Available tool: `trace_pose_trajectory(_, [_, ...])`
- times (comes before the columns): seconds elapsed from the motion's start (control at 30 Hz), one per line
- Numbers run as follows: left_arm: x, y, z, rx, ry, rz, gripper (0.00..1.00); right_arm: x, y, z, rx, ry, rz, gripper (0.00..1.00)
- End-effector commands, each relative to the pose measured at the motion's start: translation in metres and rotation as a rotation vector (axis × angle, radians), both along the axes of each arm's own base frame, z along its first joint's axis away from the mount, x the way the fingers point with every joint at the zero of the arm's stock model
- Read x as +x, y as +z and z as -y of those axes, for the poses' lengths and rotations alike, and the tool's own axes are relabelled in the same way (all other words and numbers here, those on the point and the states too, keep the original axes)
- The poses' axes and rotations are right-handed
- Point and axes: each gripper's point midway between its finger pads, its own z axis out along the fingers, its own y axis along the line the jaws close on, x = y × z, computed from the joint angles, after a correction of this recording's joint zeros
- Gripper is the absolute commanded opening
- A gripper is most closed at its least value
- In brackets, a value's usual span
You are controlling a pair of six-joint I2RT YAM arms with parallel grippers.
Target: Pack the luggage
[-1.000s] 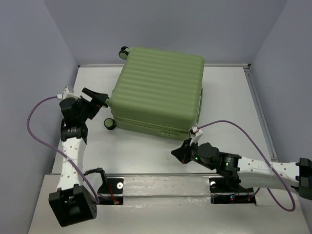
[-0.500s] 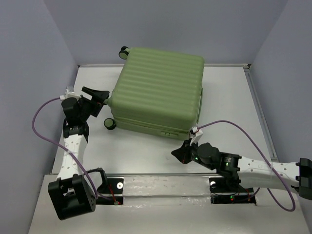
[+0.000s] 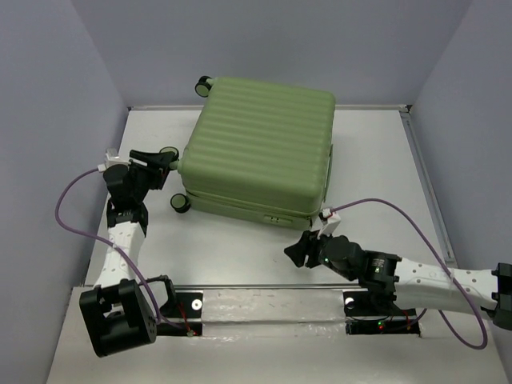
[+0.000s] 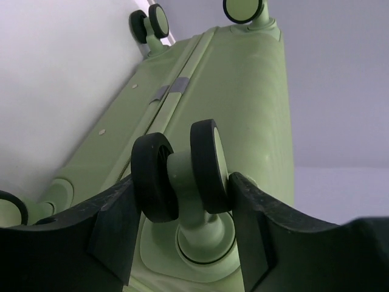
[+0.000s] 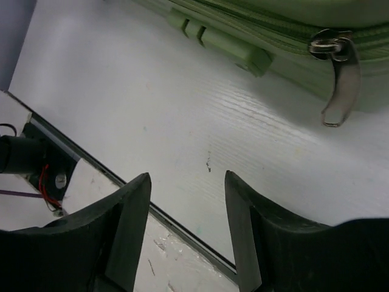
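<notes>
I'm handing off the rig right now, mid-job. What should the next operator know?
Left gripper: open, fingers straddling a black caster wheel at the luggage's left end; contact unclear.
Right gripper: open, empty, low over the table, just short of the zipper pull.
Luggage: lying flat, lid shut.
Done: case is closed.
Left: nothing to pack is in view; whether the zip is fully run cannot be told.

Closed light green ribbed luggage (image 3: 260, 148) flat on the table, black wheels leftward.
</notes>
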Motion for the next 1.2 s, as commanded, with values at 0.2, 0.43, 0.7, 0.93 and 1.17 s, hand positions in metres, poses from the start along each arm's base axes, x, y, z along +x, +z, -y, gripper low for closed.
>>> trace_pose_trajectory(0.2, [0.008, 0.037, -0.002, -0.007, 0.011, 0.165, 0.81, 0.031, 0.04, 0.036, -0.001, -0.251, 0.076, 0.64])
trace_pose_trajectory(0.43, [0.014, 0.037, -0.005, -0.012, 0.024, 0.179, 0.73, 0.046, 0.042, 0.043, -0.047, -0.35, 0.104, 0.71])
trace_pose_trajectory(0.7, [0.017, 0.041, -0.003, -0.017, 0.012, 0.222, 0.23, 0.067, 0.046, 0.062, -0.154, -0.506, 0.19, 0.55])
trace_pose_trajectory(0.93, [0.016, 0.042, -0.003, 0.001, 0.01, 0.234, 0.06, 0.077, 0.042, 0.07, -0.162, -0.418, 0.244, 0.58])
trace_pose_trajectory(1.17, [0.014, 0.047, -0.002, 0.011, 0.003, 0.256, 0.06, 0.074, 0.044, 0.054, -0.067, -0.243, 0.25, 0.6])
